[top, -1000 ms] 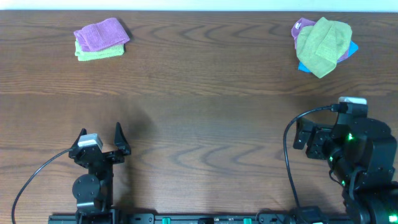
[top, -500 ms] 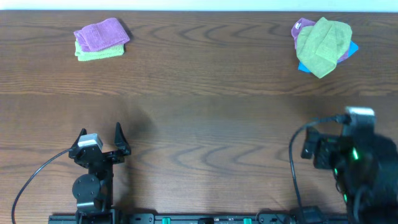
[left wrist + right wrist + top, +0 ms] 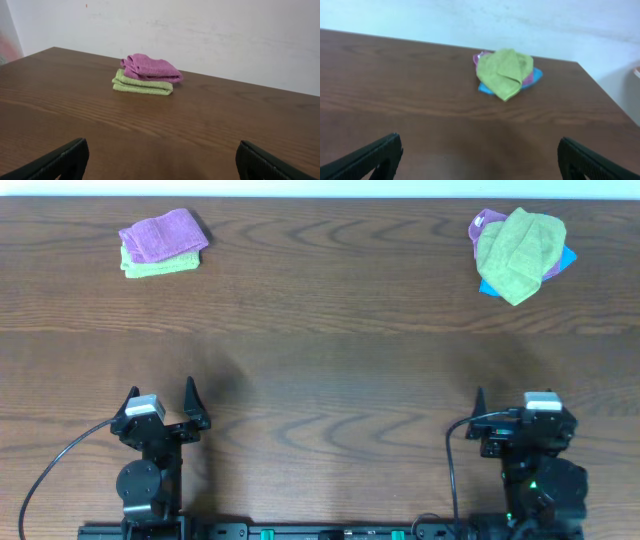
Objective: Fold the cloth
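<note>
A dark wooden table (image 3: 320, 360) seen from above, with two robot arms at its near edge. The cloth (image 3: 163, 233) is at the far left of the table, well away from both arms. It is purple-magenta and fuzzy, folded into a compact, slightly puffy rectangle with rounded edges. It sits on top of a lime-green folded cloth (image 3: 160, 268), whose edge shows along the front and left. In the left wrist view the purple bundle (image 3: 150, 67) looks soft and a little rumpled, its folded edges curling over the flatter green layers below. No tag can be made out on it.

At the far right of the table lies a loose pile. A crumpled lime-green cloth (image 3: 518, 250) is on top, a second purple cloth (image 3: 484, 225) with a pale patch at its corner peeks out behind it, and a blue cloth (image 3: 568, 258) shows underneath.

The left gripper (image 3: 162, 145) is held well above the table near the front edge, its two dark fingers spread wide with nothing between them. The right gripper (image 3: 480, 142) is also spread wide and holds nothing. Both point out across the table, far from the cloths.
</note>
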